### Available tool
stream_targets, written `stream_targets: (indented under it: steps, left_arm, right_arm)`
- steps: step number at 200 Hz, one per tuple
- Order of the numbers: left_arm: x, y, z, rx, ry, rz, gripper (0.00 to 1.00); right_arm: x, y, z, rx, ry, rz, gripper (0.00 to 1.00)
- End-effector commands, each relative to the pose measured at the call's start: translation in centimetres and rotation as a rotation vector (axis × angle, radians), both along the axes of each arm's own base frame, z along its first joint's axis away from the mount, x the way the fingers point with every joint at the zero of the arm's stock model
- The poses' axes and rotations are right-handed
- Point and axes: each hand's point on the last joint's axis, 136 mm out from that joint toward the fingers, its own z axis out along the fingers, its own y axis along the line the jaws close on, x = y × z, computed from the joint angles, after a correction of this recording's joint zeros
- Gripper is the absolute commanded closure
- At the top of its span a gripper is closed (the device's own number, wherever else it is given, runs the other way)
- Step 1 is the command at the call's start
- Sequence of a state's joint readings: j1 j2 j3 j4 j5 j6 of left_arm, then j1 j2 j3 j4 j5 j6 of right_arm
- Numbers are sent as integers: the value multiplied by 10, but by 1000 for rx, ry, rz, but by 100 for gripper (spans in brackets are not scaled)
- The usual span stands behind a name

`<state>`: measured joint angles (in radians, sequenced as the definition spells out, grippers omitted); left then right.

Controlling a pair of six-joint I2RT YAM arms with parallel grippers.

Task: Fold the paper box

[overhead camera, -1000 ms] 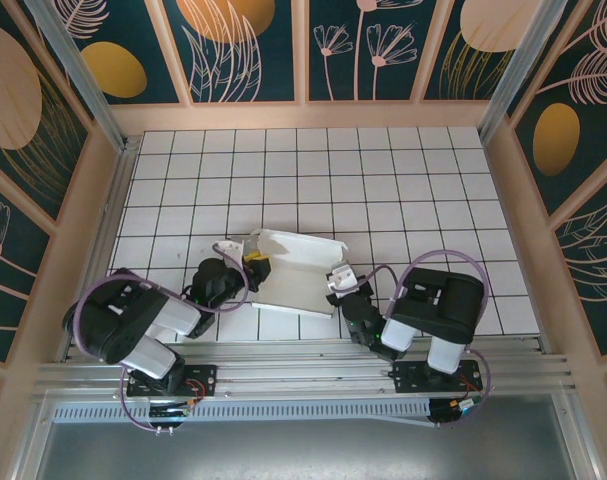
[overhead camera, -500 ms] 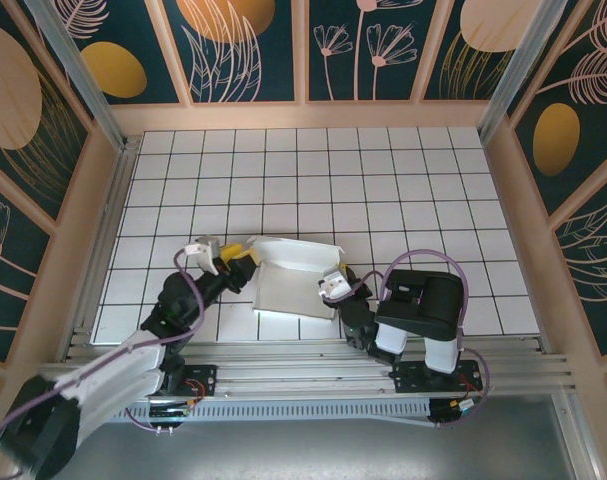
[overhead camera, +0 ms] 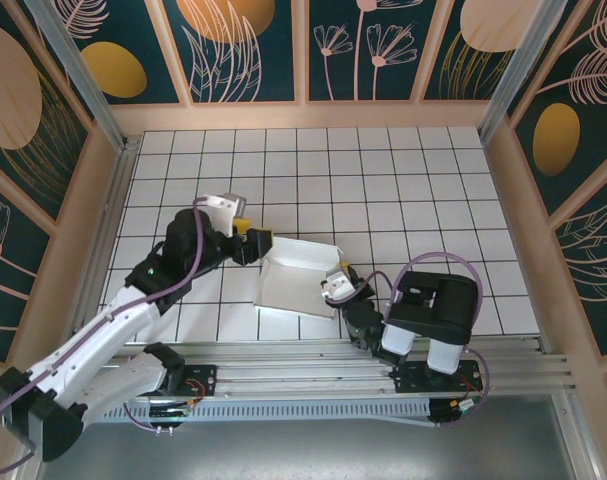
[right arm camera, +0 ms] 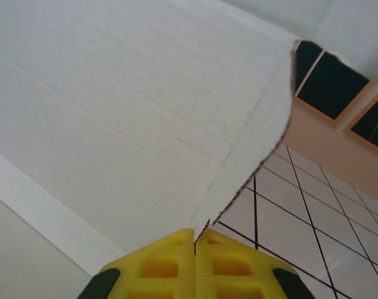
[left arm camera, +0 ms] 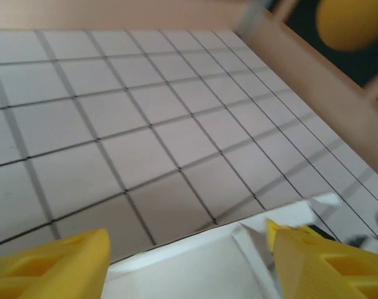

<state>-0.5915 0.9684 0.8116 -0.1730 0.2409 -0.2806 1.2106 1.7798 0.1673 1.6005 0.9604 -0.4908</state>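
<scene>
My right tool [overhead camera: 335, 280] is closed on the right-hand flap of the white thin-cardboard paper box [overhead camera: 295, 285]. In the right wrist view its two yellow fingers [right arm camera: 229, 268] are pressed together [right arm camera: 195, 240], with the cut cardboard edge running down into the seam between them. The paper box [right arm camera: 126, 112] rises above as a broad plain panel with a rounded flap corner. My left tool [overhead camera: 251, 238] is spread wide and grips nothing. It sits at the far left corner of the paper box, arm stretched out over the white black-gridded worktop [overhead camera: 383, 180]. In the left wrist view the yellow fingers [left arm camera: 51, 268] stand far apart [left arm camera: 187, 240], and the white edge of the paper box [left arm camera: 195, 265] lies low between them; I cannot tell whether either finger touches it. The paper box lies on the worktop near the front edge, between my two arms. It is part-folded, with a flat panel towards the arm bases and a low wall raised along its far side. Grid tiles [left arm camera: 114, 124] run out to the tan wooden side wall [left arm camera: 313, 81], and more tiles [right arm camera: 301, 218] show past the flap.
</scene>
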Motion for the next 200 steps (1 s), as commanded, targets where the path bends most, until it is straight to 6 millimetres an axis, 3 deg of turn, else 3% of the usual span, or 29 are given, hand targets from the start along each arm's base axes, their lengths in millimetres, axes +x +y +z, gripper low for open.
stream_targets:
  steps: [1, 14, 34, 53, 67, 103, 144, 160, 174, 179, 200]
  left_arm:
    - [-28, -17, 2, 186, -116, -302, 22]
    - [-13, -11, 2, 302, -227, -290, 14]
    - [-19, -23, -12, 399, -334, -454, 5]
    - [-25, -30, -32, 460, -424, -573, 4]
    - [-14, -26, -44, 540, -517, -552, 4]
    - [14, -28, -35, 617, -787, -457, 1]
    - [50, -39, -38, 687, -678, -437, 1]
    - [48, -50, -45, 660, -643, -503, 1]
    - [38, -58, -66, 639, -558, -604, 1]
    - [38, -62, -61, 627, -549, -622, 1]
    - [34, -64, -81, 622, -468, -662, 1]
  right_arm:
    - [-3, 8, -3, 14, 34, 65, 100]
    - [-2, 10, -6, 14, 57, 86, 100]
    - [3, 10, -5, 23, 72, 100, 100]
    - [9, 6, -2, 36, 76, 107, 100]
    - [13, 4, -2, 31, 80, 118, 100]
    - [22, 4, 0, 39, 90, 155, 100]
    - [29, 8, -4, 27, 108, 181, 100]
    - [32, 8, -5, 25, 109, 180, 100]
    - [35, 8, -5, 31, 110, 177, 100]
    - [36, 8, -6, 34, 112, 176, 100]
    - [37, 9, -8, 41, 119, 179, 100]
